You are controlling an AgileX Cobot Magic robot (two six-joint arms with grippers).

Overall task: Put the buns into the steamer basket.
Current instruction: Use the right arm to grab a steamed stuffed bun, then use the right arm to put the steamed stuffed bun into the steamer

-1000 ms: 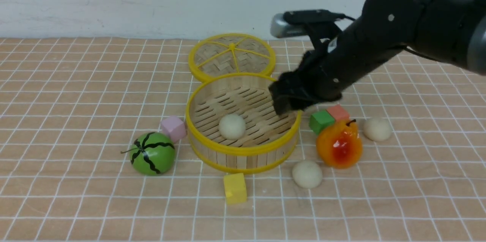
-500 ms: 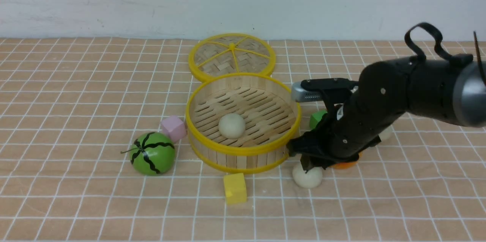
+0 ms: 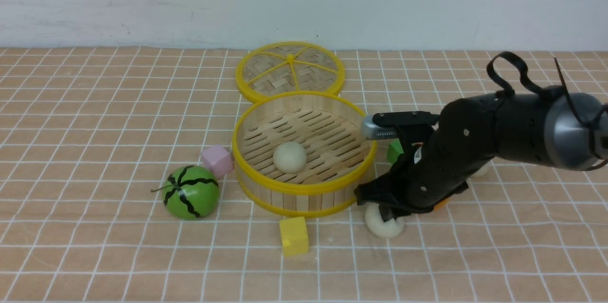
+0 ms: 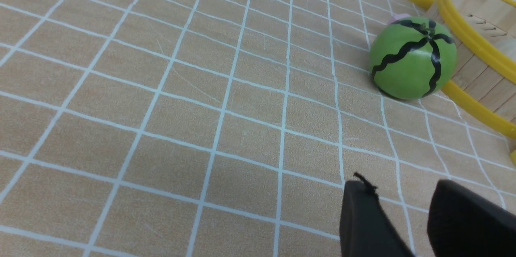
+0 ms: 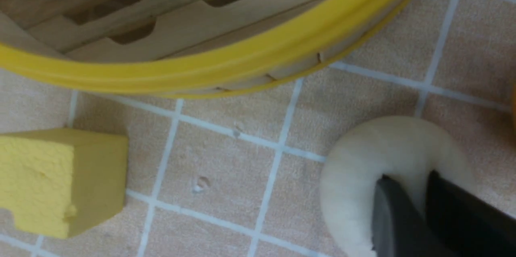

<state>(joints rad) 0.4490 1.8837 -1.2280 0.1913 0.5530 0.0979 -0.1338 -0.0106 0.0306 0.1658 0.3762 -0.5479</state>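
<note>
- Light-brown tabletop (image 3: 114, 255) with a grid of pale lines runs back to a plain whitish wall (image 3: 190, 4).
- Near the middle of the table stands the steamer basket (image 3: 304, 187), upright and uncovered, its slatted floor showing inside yellow rims.
- One bun (image 3: 289, 157) sits inside the basket, on the slats.
- A second bun, the near bun (image 3: 384, 225), is on the table outside the basket, in front of it and toward the robot's right.
- The right gripper (image 5: 405, 175) reaches down onto this near bun, its fingers clamped on it with a narrow strip of dough showing between them.
- The third bun (image 3: 481, 170) is outside the basket too, farther to the right and mostly hidden behind the right arm (image 3: 517, 127).
- The left gripper (image 4: 399, 181) shows only in its own wrist view, its fingertips apart with bare table between them.
- Behind the basket lies the round woven lid (image 3: 290, 69), yellow-spoked.
- On the basket's left are a pink-purple block (image 3: 217, 161) and a striped toy watermelon (image 3: 191, 192); a yellow block (image 3: 294, 236) stands just in front.
- Right of the basket, the right gripper partly covers a green block (image 3: 394, 151) and an orange fruit (image 3: 441, 204).
</note>
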